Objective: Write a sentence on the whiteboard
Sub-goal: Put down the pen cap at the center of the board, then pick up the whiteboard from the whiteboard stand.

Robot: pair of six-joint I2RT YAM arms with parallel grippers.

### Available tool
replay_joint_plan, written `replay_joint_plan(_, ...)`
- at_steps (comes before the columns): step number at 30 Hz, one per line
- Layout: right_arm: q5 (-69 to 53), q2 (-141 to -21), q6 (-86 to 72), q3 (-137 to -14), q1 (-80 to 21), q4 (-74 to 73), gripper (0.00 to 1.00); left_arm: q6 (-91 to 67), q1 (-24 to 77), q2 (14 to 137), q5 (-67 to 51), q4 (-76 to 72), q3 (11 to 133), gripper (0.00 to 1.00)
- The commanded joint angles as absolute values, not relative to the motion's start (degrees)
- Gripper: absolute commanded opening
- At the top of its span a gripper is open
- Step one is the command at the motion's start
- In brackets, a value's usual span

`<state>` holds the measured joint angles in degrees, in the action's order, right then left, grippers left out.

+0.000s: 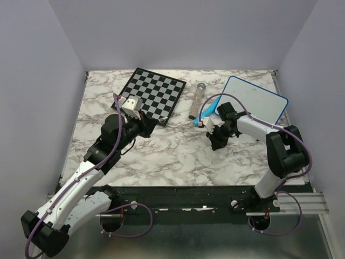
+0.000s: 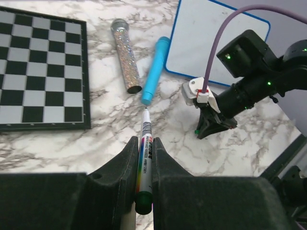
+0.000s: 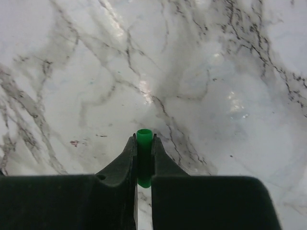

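Marble tabletop (image 1: 178, 156): left end effector (image 2: 145, 143) pinches marker (image 2: 145, 163), label illegible; right end effector (image 3: 144, 140) pinches likely green cap (image 3: 144, 135)

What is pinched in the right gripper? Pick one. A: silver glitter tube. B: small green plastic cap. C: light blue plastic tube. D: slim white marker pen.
B: the right wrist view shows the small green plastic cap clamped in the right gripper, over bare marble.
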<state>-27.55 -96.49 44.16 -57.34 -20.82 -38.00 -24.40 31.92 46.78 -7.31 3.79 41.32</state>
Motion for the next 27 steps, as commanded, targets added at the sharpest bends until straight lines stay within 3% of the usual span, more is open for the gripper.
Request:
replay_joint_plan(1, -18.37, -95.36, 41.92, -56.16, -20.83, -34.19, 0.17, -15.57, 31.47, 47.11, -0.44, 19.24, 46.93, 0.0)
replay_joint_plan(3, -19.07, -95.1, 42.01, -56.16, -20.74, -34.8, 0.25, -12.23, 30.94, 47.37, -0.44, 21.0, 48.16, 0.0)
replay_joint_plan(7, -19.16, -93.08, 42.27, -56.25, -20.66, -36.29, 0.52, -9.23, 30.15, 47.9, -1.4, 21.36, 48.34, 0.0)
replay_joint_plan(10, -20.47, -91.32, 42.8, -56.95, -20.31, -38.23, 0.6, -7.91, 30.06, 47.29, -2.54, 20.13, 46.76, 0.0)
replay_joint_plan(20, -30.57, -78.77, 45.79, -62.49, -12.49, -48.94, 0.64, -7.21, 29.62, 42.28, -5.79, 14.86, 40.0, 0.0)
replay_joint_plan(27, -41.56, -65.49, 47.29, -61.88, 7.43, -53.79, 0.71, -7.38, 29.36, 39.2, -9.65, 13.71, 39.46, 0.0)
